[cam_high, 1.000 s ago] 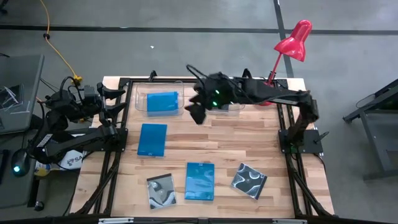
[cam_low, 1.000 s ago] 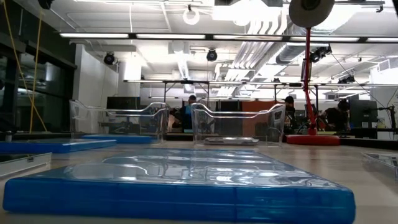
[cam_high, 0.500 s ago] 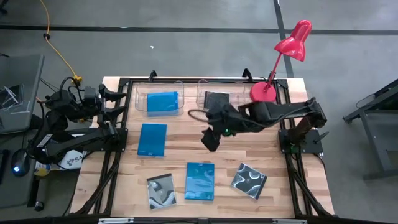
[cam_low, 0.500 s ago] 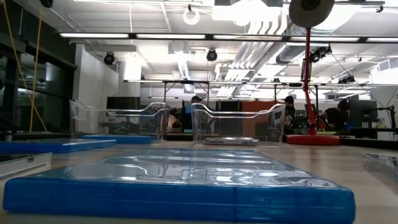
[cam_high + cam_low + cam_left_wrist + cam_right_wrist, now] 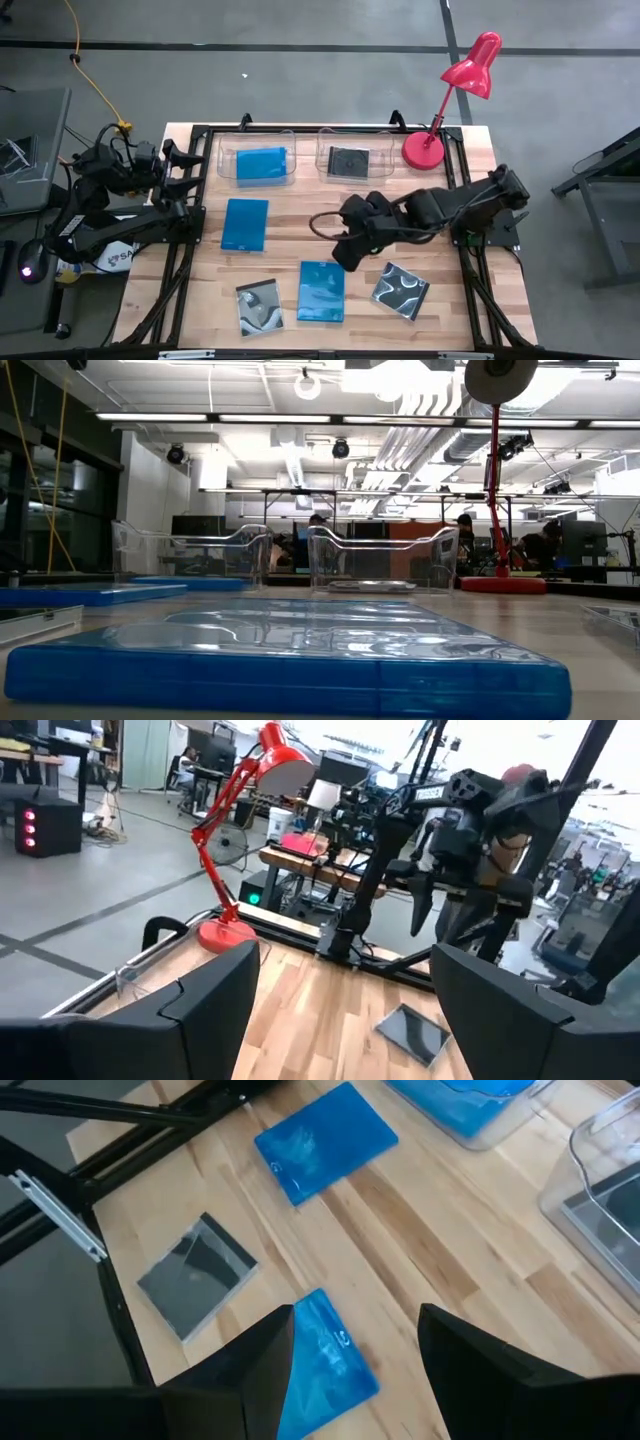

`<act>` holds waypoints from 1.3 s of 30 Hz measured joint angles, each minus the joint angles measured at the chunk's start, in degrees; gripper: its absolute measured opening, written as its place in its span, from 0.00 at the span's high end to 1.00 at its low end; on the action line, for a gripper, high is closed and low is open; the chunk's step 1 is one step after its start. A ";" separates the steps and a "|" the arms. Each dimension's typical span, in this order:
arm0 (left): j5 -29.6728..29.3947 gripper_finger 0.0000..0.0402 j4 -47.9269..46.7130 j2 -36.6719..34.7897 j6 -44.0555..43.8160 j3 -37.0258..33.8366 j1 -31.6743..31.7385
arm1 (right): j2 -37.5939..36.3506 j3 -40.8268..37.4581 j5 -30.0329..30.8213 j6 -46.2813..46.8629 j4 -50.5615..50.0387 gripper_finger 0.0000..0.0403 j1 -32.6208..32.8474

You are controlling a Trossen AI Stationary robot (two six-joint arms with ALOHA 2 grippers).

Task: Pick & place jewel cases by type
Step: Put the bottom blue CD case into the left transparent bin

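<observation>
**A:** Which arm is closer to the loose cases?

**B:** The right one. Its hand (image 5: 343,252) hangs released and empty above the wooden counter (image 5: 300,215), fingers (image 5: 250,1370) spread. The thin bright blue rectangular jewel case (image 5: 322,291) lies flat just ahead of and below that hand, showing between the fingertips in the right wrist view.

**A:** How does it lie?

**B:** Its long axis runs from the counter's near edge toward the tubs. The square black case with the silvery swirl cover (image 5: 401,290) sits just to the hand's other side.

**A:** And the left hand (image 5: 185,165)?

**B:** Parked at the far left corner, released, well apart from everything.

**A:** Where would the blue one go?

**B:** Likely the clear plastic tub (image 5: 257,163) already holding a blue case; that's my guess.
</observation>
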 joint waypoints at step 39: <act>-10.85 0.27 19.43 26.50 1.25 -0.02 -27.02 | 0.04 0.04 14.13 34.55 -16.33 0.51 16.86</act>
